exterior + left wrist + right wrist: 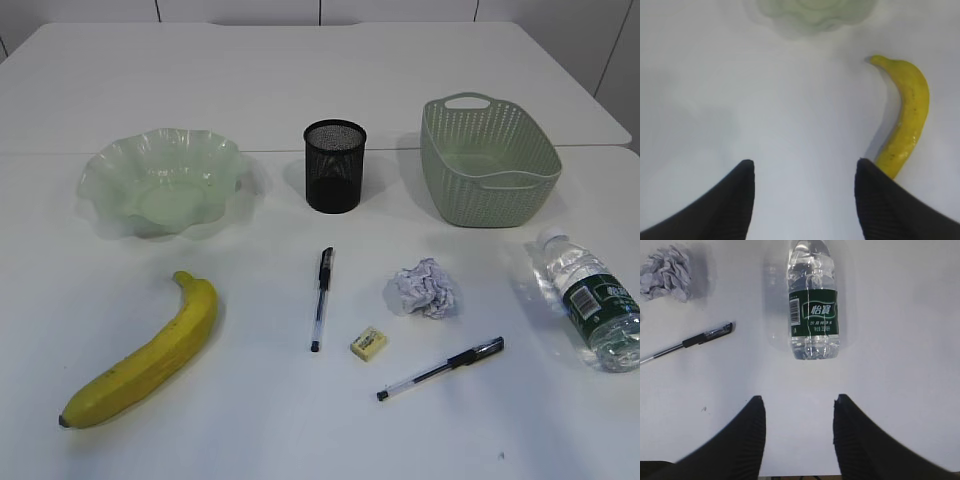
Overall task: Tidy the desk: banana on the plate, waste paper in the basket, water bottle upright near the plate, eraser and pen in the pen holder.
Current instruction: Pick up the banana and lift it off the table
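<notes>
A yellow banana (150, 355) (907, 120) lies at the front left of the table, below the pale green wavy plate (115, 165) (775, 20). A black mesh pen holder (335, 165) stands at the middle back, a green basket (540, 150) to its right. Two pens (321, 297) (442, 367) (687, 344), a yellow eraser (368, 343) and crumpled waste paper (427, 288) (667, 274) lie in the middle. The water bottle (590, 300) (812, 305) lies on its side at the right. My left gripper (802, 167) is open, left of the banana. My right gripper (799, 402) is open, short of the bottle's base. Neither arm shows in the exterior view.
A seam between two white tables (270, 152) runs behind the plate and holder. The table's near edge (800, 476) shows just under my right gripper. A small dark speck (703, 409) marks the tabletop.
</notes>
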You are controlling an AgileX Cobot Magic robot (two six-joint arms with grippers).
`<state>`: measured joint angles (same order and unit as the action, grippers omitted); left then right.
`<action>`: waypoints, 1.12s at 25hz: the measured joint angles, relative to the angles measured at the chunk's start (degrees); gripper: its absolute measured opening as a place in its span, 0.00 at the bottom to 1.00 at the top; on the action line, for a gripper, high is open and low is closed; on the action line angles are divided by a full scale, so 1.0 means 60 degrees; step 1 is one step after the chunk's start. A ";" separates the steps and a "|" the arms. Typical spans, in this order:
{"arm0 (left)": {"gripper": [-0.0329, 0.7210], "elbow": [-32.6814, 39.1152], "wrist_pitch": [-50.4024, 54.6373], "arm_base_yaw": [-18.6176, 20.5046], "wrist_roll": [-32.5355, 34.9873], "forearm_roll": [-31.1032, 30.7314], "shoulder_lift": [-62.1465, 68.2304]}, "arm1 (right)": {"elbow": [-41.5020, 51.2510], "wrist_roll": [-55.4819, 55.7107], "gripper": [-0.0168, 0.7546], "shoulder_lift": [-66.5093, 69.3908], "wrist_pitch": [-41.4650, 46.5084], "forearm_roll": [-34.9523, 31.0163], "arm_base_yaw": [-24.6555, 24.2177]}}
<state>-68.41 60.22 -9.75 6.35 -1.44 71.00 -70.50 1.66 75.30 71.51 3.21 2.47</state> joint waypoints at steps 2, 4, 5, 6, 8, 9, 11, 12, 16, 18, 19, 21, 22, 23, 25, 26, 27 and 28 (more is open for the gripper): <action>0.63 -0.0016 0.0122 -0.0490 0.0000 0.0000 0.0347 | 0.0000 0.0000 0.46 0.0277 -0.0015 0.0000 0.0000; 0.63 -0.0016 0.0163 -0.0943 0.0000 0.0000 0.0691 | 0.0000 0.0000 0.46 0.0496 -0.0015 -0.0020 0.0000; 0.63 -0.0016 0.0163 -0.1178 0.0047 0.0000 0.0881 | 0.0000 0.0000 0.46 0.0567 -0.0015 -0.0040 0.0000; 0.63 -0.0016 0.0163 -0.1364 0.0088 0.0000 0.1082 | -0.0015 0.0000 0.46 0.0611 -0.0015 -0.0040 0.0000; 0.63 -0.0016 0.0163 -0.1756 0.0121 0.0000 0.1477 | -0.0015 0.0000 0.46 0.0694 -0.0022 -0.0058 0.0000; 0.63 -0.0016 0.0163 -0.1924 0.0133 0.0000 0.1704 | -0.0022 -0.0017 0.46 0.0731 -0.0022 -0.0072 0.0000; 0.63 -0.0016 0.0140 -0.2197 0.0146 0.0000 0.2165 | -0.0037 -0.0017 0.46 0.0771 -0.0037 -0.0072 0.0000; 0.63 -0.0016 0.0115 -0.2331 0.0155 0.0000 0.2347 | -0.0037 -0.0030 0.46 0.0771 -0.0037 -0.0072 0.0000; 0.64 -0.0016 -0.0144 -0.2718 0.0191 0.0000 0.3093 | -0.0037 -0.0030 0.46 0.0771 -0.0037 -0.0072 0.0000; 0.65 -0.0016 -0.0206 -0.2882 0.0191 0.0000 0.3447 | -0.0037 -0.0030 0.46 0.0771 -0.0037 -0.0072 0.0000; 0.65 -0.0016 -0.0245 -0.2945 0.0200 0.0000 0.3592 | -0.0037 -0.0030 0.46 0.0771 -0.0037 -0.0072 0.0000; 0.66 -0.0016 -0.0384 -0.3049 0.0200 0.0018 0.3893 | -0.0037 -0.0030 0.46 0.0771 -0.0037 -0.0072 0.0000; 0.67 -0.0040 -0.0399 -0.3095 0.0200 0.0068 0.4023 | -0.0037 -0.0030 0.46 0.0771 -0.0037 -0.0072 0.0000; 0.67 -0.0061 -0.0421 -0.3119 0.0200 0.0109 0.4124 | -0.0037 -0.0030 0.46 0.0771 -0.0037 -0.0072 0.0000; 0.69 -0.0076 -0.0559 -0.3160 0.0200 0.0239 0.4344 | -0.0037 -0.0030 0.46 0.0771 -0.0037 -0.0072 0.0000; 0.69 -0.0076 -0.0643 -0.3167 0.0200 0.0239 0.4422 | -0.0037 -0.0030 0.46 0.0771 -0.0037 -0.0072 0.0000; 0.69 -0.0076 -0.0709 -0.3167 0.0200 0.0300 0.4507 | -0.0037 -0.0030 0.46 0.0771 -0.0037 -0.0072 0.0000; 0.69 -0.0076 -0.0800 -0.3167 0.0200 0.0343 0.4613 | -0.0037 -0.0030 0.46 0.0771 -0.0037 -0.0072 0.0000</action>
<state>-68.87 55.42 -28.76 7.56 0.62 98.67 -70.72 1.48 79.92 71.29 2.78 2.47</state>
